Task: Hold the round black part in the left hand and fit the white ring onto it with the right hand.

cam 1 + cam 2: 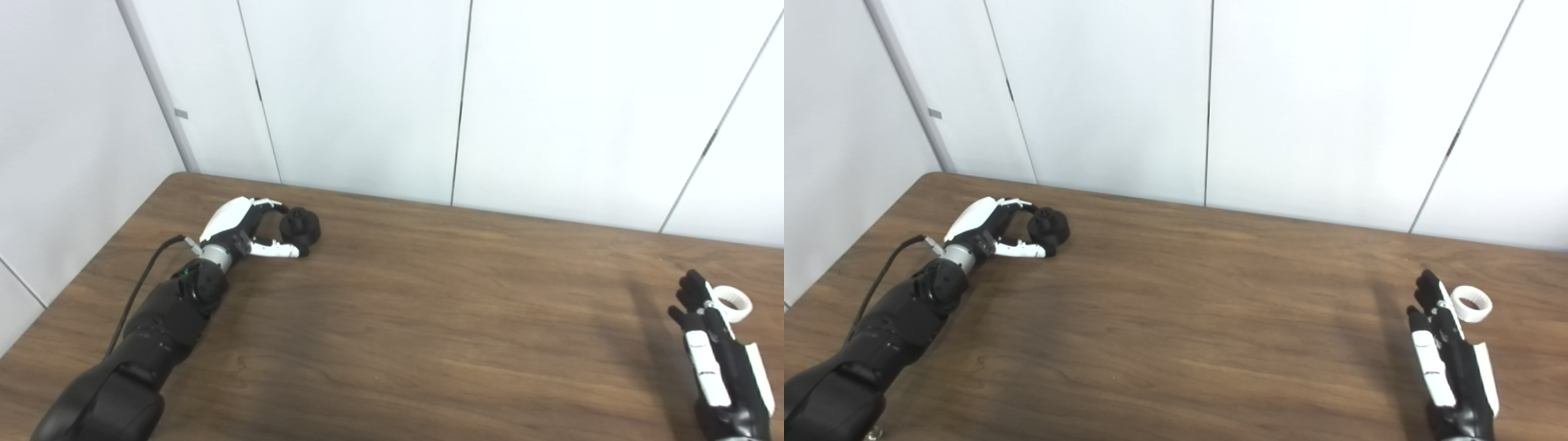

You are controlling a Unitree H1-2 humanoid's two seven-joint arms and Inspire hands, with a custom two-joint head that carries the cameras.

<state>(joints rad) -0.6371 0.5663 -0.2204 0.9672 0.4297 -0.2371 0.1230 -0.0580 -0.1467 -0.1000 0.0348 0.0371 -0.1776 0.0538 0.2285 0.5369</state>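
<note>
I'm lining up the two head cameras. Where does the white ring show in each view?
Left eye view: white ring near the right edge, on the table, just right of the right hand.
Right eye view: the ring sits further in from the right edge, again just right of that hand.
Shared landmark: the round black part at the left hand, far left.

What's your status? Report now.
Left hand cupping black part on table. Right hand open beside white ring. Nothing between.
</note>
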